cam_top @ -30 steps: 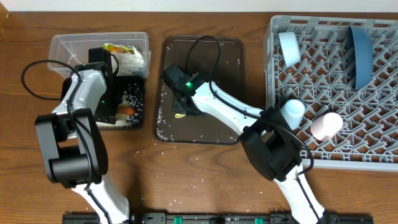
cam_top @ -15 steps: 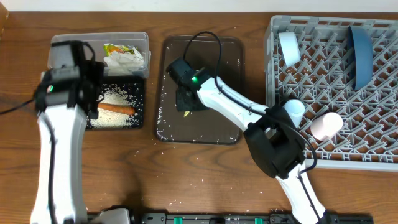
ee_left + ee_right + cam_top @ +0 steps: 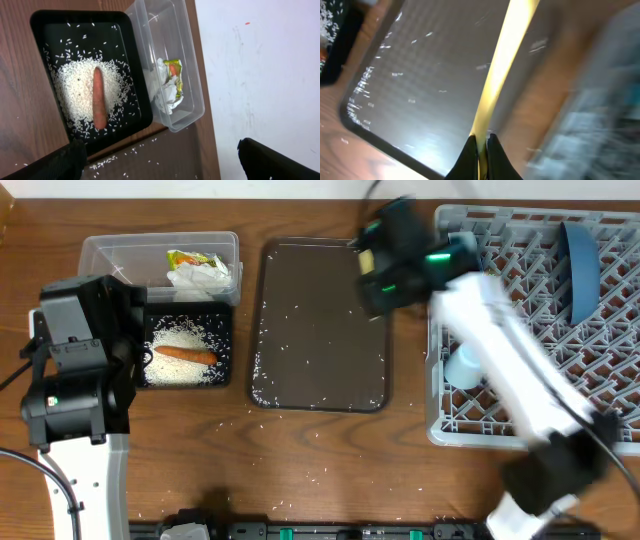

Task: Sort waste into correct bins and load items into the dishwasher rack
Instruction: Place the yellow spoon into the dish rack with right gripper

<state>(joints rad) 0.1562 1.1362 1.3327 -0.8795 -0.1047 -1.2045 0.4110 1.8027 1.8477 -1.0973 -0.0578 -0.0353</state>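
My right gripper point(image 3: 378, 268) is shut on the yellow spoon point(image 3: 500, 70) and holds it above the far right corner of the brown tray, beside the grey rack point(image 3: 540, 430); the arm is motion-blurred. My left gripper point(image 3: 162, 160) is open and empty, held high by the black tray point(image 3: 222, 340). The black tray holds rice point(image 3: 175, 370) and the carrot stick point(image 3: 185, 355). The clear tub point(image 3: 110, 252) holds the wrapper point(image 3: 188, 259) and tissue point(image 3: 200, 278). The rack holds the dark blue plate point(image 3: 578, 270) and a light blue cup point(image 3: 462, 366). The bowl and pink cup are hidden by the arm.
The brown serving tray point(image 3: 320, 330) lies between the bins and the rack, with loose rice grains along its left and front edges. More grains are scattered on the wooden table point(image 3: 300, 470) in front of it.
My right gripper has lifted the spoon off the brown tray and swung right toward the rack. My left arm has lifted high from the black tray and moved slightly left.
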